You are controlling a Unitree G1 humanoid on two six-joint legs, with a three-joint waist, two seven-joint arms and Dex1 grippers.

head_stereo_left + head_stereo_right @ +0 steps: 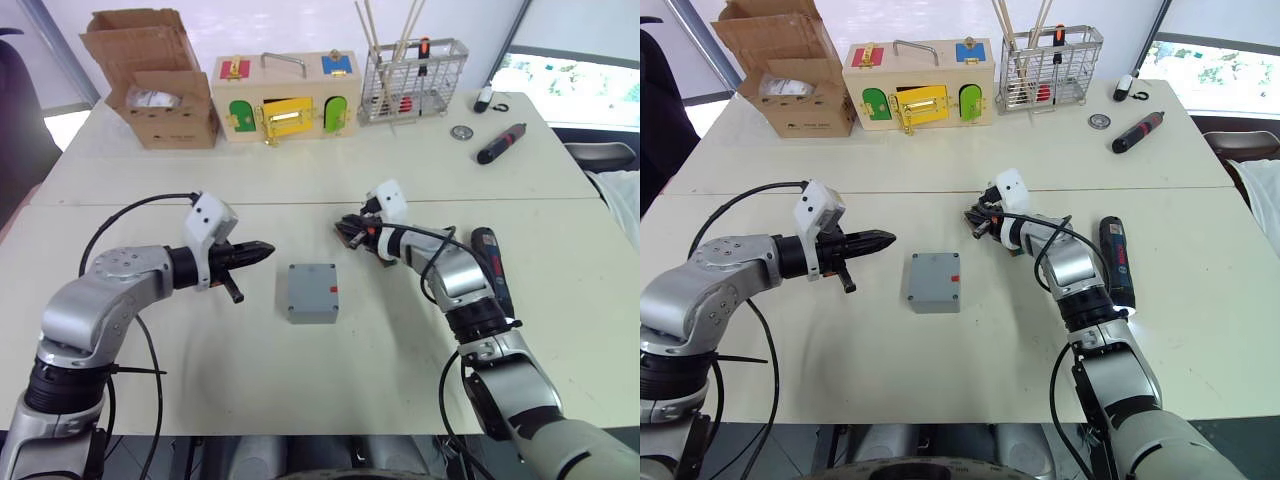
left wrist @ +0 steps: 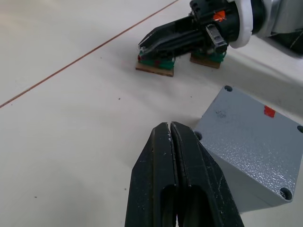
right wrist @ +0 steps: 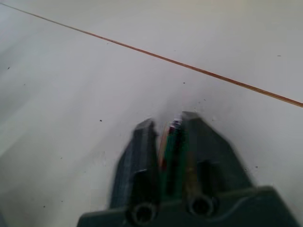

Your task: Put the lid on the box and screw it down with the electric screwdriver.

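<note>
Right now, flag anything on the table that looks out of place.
The right gripper is closing on a small green-and-brown piece down at the tabletop, not on a tool. The electric screwdriver lies untouched beside that forearm. The box sits squarely.

Left claw (image 1: 262, 248) is closed and empty, pointing inward; right claw (image 1: 345, 230) is closing, pointing toward it.

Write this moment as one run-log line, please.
left gripper: shut, empty, beside box | right gripper: closing on small green board | electric screwdriver: lying on table, untouched
</note>
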